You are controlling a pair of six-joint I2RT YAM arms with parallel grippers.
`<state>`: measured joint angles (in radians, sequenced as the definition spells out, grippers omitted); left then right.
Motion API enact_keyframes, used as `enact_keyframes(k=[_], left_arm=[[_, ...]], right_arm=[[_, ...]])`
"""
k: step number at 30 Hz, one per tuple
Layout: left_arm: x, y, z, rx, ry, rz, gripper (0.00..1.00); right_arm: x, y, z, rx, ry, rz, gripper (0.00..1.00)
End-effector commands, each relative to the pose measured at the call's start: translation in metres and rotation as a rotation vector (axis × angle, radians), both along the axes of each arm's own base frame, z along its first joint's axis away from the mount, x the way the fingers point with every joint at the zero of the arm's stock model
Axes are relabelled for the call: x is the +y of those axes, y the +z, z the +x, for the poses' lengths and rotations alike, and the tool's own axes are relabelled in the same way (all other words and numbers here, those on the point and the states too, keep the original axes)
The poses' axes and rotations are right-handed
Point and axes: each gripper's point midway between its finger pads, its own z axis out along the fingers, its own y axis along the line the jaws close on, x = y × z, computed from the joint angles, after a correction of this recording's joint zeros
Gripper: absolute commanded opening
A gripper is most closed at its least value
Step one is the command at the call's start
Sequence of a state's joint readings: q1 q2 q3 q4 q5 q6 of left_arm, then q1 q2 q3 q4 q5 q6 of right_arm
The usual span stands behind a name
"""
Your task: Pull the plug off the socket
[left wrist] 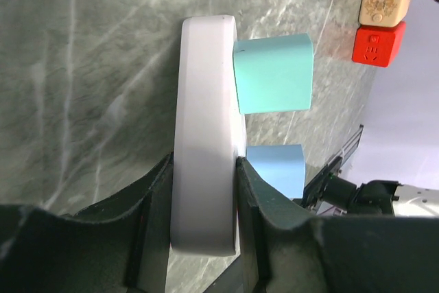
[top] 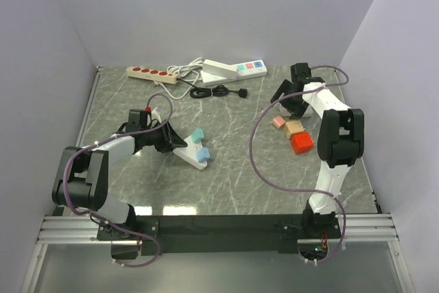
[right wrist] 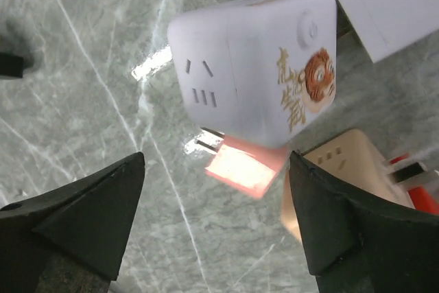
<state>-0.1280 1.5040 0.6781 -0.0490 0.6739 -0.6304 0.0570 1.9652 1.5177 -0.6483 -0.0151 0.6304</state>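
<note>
Marble table (top: 226,176) | plug (top: 241,92) on table at back, near white strip (top: 236,68); left gripper (left wrist: 204,169) clenched on white adapter (left wrist: 204,101); right gripper (right wrist: 216,159) jaws released, spread over white cube (right wrist: 254,66)
</note>
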Motion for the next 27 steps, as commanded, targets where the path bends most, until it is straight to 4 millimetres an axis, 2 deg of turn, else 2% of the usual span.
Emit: enact_keyframes(k=[1,2,4,5,9,10,13,14,16,17,20,21,27], left_arm=[[-0.009,-0.005,-0.007,0.004,-0.054,-0.009,0.01],[-0.010,-0.005,-0.007,0.003,-0.061,-0.009,0.01],[-0.014,-0.006,-0.008,0.005,-0.077,-0.016,0.01],[-0.016,-0.009,-0.009,0.012,-0.084,-0.016,0.01],[-0.024,-0.012,-0.010,0.017,-0.109,-0.021,0.01],[-0.026,-0.012,-0.011,0.020,-0.113,-0.028,0.01],[-0.031,-0.013,-0.013,0.029,-0.126,-0.029,0.01],[-0.033,-0.012,-0.013,0.027,-0.131,-0.028,0.01],[-0.035,-0.010,-0.013,0.022,-0.132,-0.025,0.01],[-0.037,-0.009,-0.013,0.019,-0.133,-0.026,0.01],[-0.039,-0.007,-0.014,0.018,-0.130,-0.027,0.01],[-0.039,-0.006,-0.013,0.017,-0.128,-0.027,0.01],[-0.041,-0.004,-0.016,0.013,-0.129,-0.023,0.01]], right_arm=[[0.000,0.056,0.003,-0.123,0.021,0.012,0.93],[0.005,0.074,0.001,-0.166,0.040,0.036,0.93],[0.027,0.087,-0.005,-0.202,0.118,0.095,0.94],[0.035,0.101,-0.010,-0.236,0.162,0.103,0.94],[0.095,0.114,-0.037,-0.247,0.379,0.212,0.95],[0.116,0.112,-0.048,-0.235,0.444,0.231,0.95],[0.151,0.107,-0.066,-0.224,0.559,0.241,0.95],[0.175,0.105,-0.079,-0.217,0.624,0.245,0.95],[0.195,0.099,-0.087,-0.212,0.663,0.248,0.95],[0.211,0.092,-0.096,-0.193,0.696,0.258,0.95],[0.233,0.080,-0.101,-0.175,0.715,0.264,0.95],[0.245,0.077,-0.109,-0.166,0.742,0.265,0.95],[0.277,0.047,-0.124,-0.103,0.803,0.259,0.89]])
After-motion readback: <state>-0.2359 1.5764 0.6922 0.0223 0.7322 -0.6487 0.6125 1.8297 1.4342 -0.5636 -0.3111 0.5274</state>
